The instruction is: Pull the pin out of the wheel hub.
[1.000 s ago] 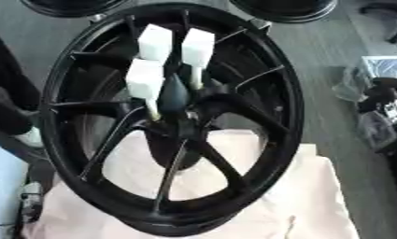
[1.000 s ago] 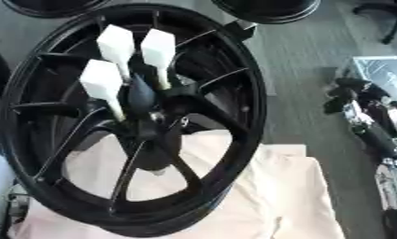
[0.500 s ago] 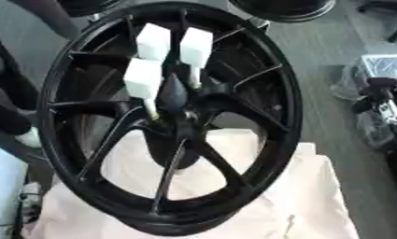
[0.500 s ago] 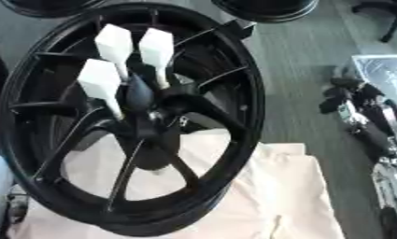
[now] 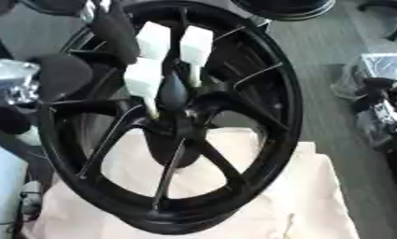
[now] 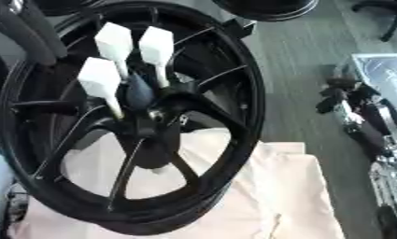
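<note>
Three white-headed pins (image 5: 144,79) in black wheel hub (image 5: 175,122)

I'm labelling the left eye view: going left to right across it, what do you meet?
Robot hand → lowest white-topped pin → rightmost white-topped pin → right side of the wheel rim → the other robot hand.

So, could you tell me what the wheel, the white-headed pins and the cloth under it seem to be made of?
The wheel looks like cast metal with a glossy black finish: light glints along its spokes. The three pins have matte white block heads, probably plastic or foam, on thin pale stems. The cloth looks like soft cream fabric, judging by its folds.
</note>
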Robot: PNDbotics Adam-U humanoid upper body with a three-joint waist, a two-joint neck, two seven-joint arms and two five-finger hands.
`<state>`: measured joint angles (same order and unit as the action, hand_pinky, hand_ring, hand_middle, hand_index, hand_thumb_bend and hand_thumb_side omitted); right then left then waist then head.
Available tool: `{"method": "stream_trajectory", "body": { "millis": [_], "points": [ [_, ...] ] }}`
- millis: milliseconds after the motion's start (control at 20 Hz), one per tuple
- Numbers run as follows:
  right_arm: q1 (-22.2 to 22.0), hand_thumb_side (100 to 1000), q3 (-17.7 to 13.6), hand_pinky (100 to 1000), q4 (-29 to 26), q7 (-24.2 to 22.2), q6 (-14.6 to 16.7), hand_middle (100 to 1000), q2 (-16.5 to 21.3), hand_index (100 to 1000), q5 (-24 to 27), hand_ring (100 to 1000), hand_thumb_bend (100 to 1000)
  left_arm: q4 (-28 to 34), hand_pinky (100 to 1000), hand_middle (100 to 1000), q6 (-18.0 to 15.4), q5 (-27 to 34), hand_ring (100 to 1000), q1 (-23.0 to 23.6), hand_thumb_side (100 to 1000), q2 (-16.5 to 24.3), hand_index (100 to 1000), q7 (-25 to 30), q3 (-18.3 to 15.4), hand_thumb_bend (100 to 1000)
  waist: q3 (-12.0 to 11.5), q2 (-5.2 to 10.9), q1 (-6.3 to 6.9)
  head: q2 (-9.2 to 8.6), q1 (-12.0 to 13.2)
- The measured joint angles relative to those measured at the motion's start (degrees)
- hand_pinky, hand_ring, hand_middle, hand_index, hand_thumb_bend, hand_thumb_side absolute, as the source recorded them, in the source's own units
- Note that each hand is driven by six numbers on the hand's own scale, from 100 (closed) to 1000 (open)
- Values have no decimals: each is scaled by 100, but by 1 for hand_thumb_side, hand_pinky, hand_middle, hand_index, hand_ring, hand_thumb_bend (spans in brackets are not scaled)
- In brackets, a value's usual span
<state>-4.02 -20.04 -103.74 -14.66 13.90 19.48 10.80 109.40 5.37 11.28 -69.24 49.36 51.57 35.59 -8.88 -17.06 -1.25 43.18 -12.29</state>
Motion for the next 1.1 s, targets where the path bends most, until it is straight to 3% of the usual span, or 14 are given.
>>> {"method": "stream_trajectory", "body": {
  "millis": [300,600,900,1100],
  "points": [
    [7,458,1,559,4,-16,-13,593,-10,754,-23,559,100,-157,858,786,216,-389,799,-73,790,-161,854,9,30,100,-48,-7,-6,1,-37],
    [49,470,19,559,38,-55,-23,593,-17,754,-58,560,100,-638,851,793,342,-936,768,-197,809,-497,876,-158,240,100,-39,-41,-19,2,-43],
    [53,470,32,559,54,-89,-32,594,-57,755,-94,560,100,-956,844,782,267,-1385,725,-232,743,-728,876,-329,378,100,-19,-73,-14,1,-40],
    [92,470,33,559,73,-105,-39,594,-58,755,-104,560,100,-1039,841,770,236,-1491,712,-232,769,-790,872,-414,402,100,-18,-76,-2,0,-40]
  ]
}}
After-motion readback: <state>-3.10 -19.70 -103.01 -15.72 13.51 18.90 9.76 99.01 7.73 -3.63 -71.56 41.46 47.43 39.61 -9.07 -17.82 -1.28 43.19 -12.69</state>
